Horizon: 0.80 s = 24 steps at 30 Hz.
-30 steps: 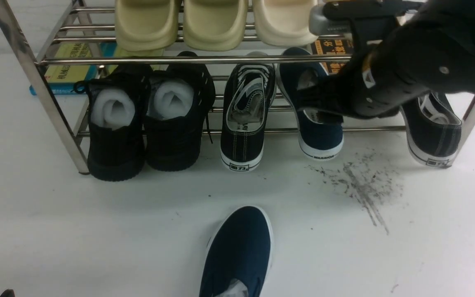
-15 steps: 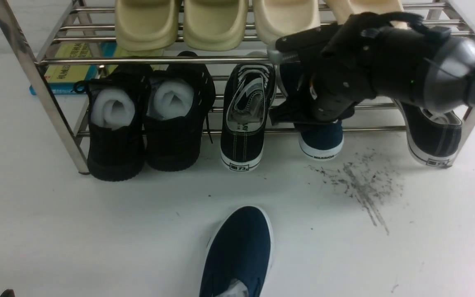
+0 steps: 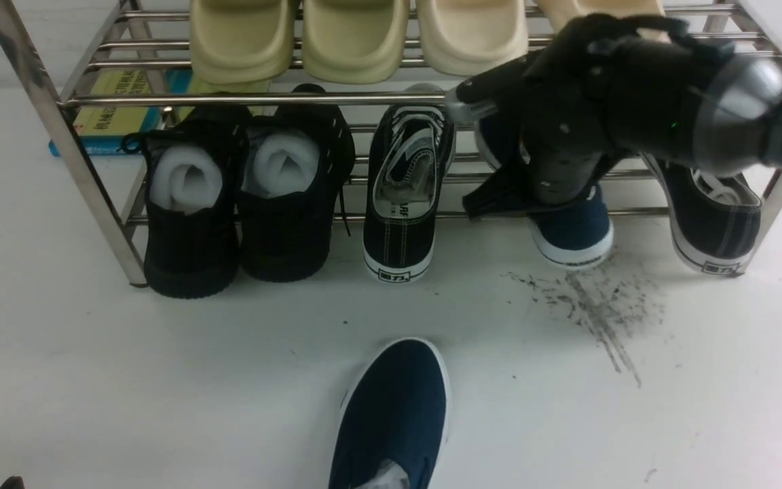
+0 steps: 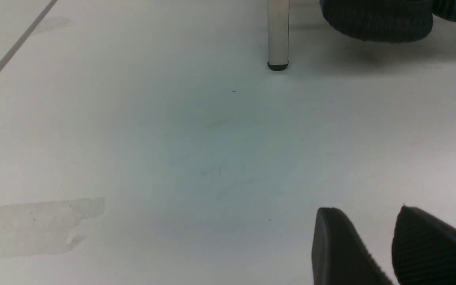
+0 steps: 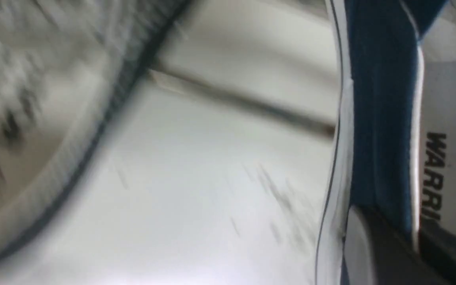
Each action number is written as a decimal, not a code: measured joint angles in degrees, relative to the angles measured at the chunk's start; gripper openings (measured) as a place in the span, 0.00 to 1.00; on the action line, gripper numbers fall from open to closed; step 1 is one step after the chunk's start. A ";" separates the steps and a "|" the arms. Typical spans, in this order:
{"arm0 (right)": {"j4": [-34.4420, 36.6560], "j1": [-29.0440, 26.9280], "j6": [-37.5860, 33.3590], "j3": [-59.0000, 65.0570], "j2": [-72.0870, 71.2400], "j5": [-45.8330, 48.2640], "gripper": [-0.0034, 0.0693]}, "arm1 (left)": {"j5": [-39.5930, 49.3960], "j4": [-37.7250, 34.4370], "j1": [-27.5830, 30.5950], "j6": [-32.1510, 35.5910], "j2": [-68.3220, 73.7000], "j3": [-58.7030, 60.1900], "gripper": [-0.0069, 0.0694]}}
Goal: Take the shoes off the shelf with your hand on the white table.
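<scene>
One navy slip-on shoe (image 3: 391,414) lies on the white table (image 3: 160,373) at the front centre, toe pointing at the shelf. The other navy shoe (image 3: 571,234) sits on the lower tier of the steel shelf (image 3: 296,98), its heel hanging over the front rail above the scuff streaks (image 3: 594,305). My right gripper (image 3: 554,197) reaches into that shoe from above, mostly hidden by the arm. In the right wrist view the gripper (image 5: 390,229) is shut on the shoe's blue heel wall (image 5: 378,118). My left gripper (image 4: 368,211) is low over bare table, fingers apart and empty.
The lower tier also holds two black shoes stuffed with white foam (image 3: 187,204) and two dark lace-up sneakers (image 3: 404,197) (image 3: 713,210), either side of the held shoe. Beige slippers (image 3: 350,34) are on the top tier. A shelf leg (image 4: 278,35) stands ahead of the left gripper.
My right arm swung in over the shelved navy shoe and took hold of it. The shoe has slid to the right and forward, its heel now further over the front rail.
</scene>
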 joint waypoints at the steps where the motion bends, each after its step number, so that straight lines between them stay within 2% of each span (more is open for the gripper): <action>1: 1.86 -0.02 -1.66 -0.70 -1.61 3.39 0.08 | 0.00 0.00 0.00 0.00 0.00 0.00 0.41; 5: 10.32 -0.07 -8.25 -2.41 -9.46 12.07 0.08 | 0.00 0.00 0.00 0.00 0.00 0.00 0.41; 10: 18.67 0.14 -10.80 0.10 -17.37 12.46 0.08 | 0.00 0.00 0.00 0.00 0.00 0.00 0.41; 13: 21.18 1.68 -10.28 5.15 -22.46 12.08 0.08 | 0.00 0.57 0.00 0.00 0.00 0.00 0.41; 16: 21.60 4.58 -7.39 11.57 -26.47 11.89 0.08 | 0.00 1.51 0.00 0.00 0.00 0.00 0.41; 20: 22.15 14.50 2.02 22.26 -31.19 12.43 0.08 | 0.05 4.00 0.00 0.00 0.00 0.00 0.41; 21: 22.13 14.98 2.92 22.95 -31.28 12.43 0.08 | 0.05 4.12 0.00 0.00 0.00 0.00 0.41; 24: 21.51 21.85 9.71 26.52 -30.77 9.79 0.08 | 0.05 5.27 0.00 0.00 0.00 0.00 0.41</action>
